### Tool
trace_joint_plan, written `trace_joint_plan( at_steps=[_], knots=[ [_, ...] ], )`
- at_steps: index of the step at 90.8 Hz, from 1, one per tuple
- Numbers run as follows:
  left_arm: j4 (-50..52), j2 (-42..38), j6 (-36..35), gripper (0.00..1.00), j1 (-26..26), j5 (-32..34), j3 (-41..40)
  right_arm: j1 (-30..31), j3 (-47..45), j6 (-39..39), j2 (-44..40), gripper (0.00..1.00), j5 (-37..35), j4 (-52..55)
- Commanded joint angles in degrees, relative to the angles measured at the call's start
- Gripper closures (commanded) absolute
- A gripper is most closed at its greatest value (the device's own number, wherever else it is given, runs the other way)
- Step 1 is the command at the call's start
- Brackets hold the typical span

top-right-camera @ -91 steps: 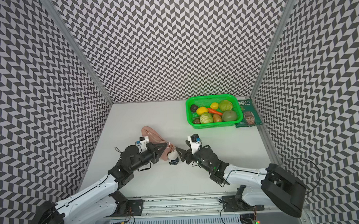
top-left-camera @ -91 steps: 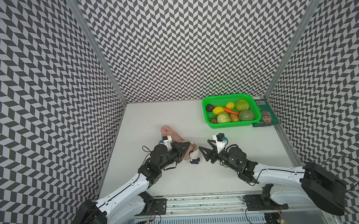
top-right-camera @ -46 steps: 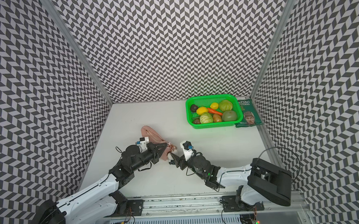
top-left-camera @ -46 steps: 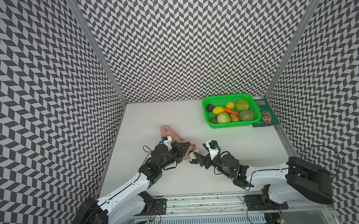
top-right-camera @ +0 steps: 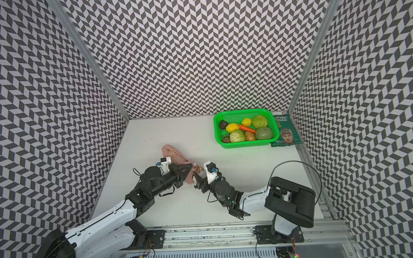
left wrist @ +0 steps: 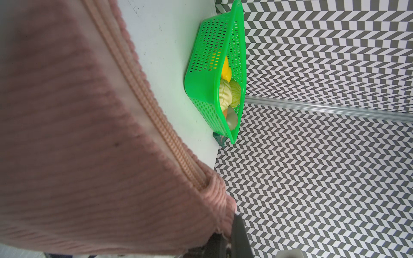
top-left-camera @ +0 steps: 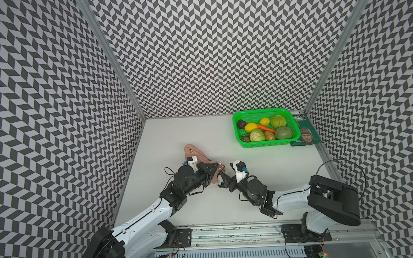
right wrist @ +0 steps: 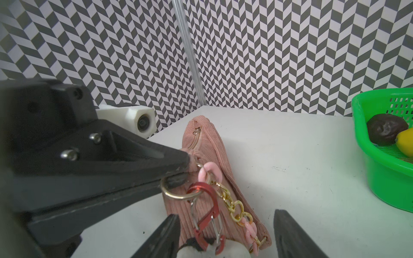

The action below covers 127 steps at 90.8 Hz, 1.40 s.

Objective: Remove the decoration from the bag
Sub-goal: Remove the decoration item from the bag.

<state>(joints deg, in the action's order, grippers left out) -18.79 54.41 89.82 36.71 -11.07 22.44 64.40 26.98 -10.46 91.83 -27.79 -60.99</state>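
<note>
The bag (top-left-camera: 194, 153) (top-right-camera: 171, 152) is a pink corduroy pouch held up off the white table at its near end; it fills about the left half of the left wrist view (left wrist: 78, 134). My left gripper (top-left-camera: 217, 169) (top-right-camera: 191, 168) (right wrist: 186, 166) is shut on the bag's near end, beside a gold ring (right wrist: 176, 196). From that ring hangs the decoration (right wrist: 206, 216): a red clasp above a white fluffy pom-pom with a black part. My right gripper (right wrist: 225, 234) (top-left-camera: 223, 181) (top-right-camera: 196, 180) is open, with one finger on each side of the decoration, touching neither the clasp nor the pom-pom. In the top views the decoration is mostly hidden.
A gold and pink chain (right wrist: 237, 207) lies along the bag beside the clasp. A green basket (top-left-camera: 261, 145) (top-right-camera: 244, 145) (right wrist: 384, 169) of toy fruit and vegetables stands at the back right, with a dark green snack packet (top-left-camera: 306, 134) beside it. Patterned walls enclose the table.
My right arm has reached left toward the bag, bringing its fingers around the decoration, and its jaws have narrowed a little. The left gripper and the bag have stayed put.
</note>
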Motion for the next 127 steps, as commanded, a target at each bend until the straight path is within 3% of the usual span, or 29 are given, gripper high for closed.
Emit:
trace_joint_plan(
  at_steps=[1,20,78,127],
  knots=[
    [-2.31,-0.48,-0.17,1.0,-0.32,0.77,2.07,0.37,1.67,0.59,1.56,0.34,-2.16,-4.52],
    [-2.13,-0.54,-0.08,1.0,-0.32,0.82,2.05,0.74,2.91,1.29,3.88,0.38,-3.42,-4.71],
    [-1.74,-0.45,-0.08,1.0,-0.23,1.28,2.17,5.88,7.42,9.97,13.32,0.47,-21.7,-14.32],
    [-1.87,-0.28,0.0,1.0,-0.23,1.31,2.08,6.02,7.34,11.43,13.72,0.51,-22.33,-15.85]
  ],
)
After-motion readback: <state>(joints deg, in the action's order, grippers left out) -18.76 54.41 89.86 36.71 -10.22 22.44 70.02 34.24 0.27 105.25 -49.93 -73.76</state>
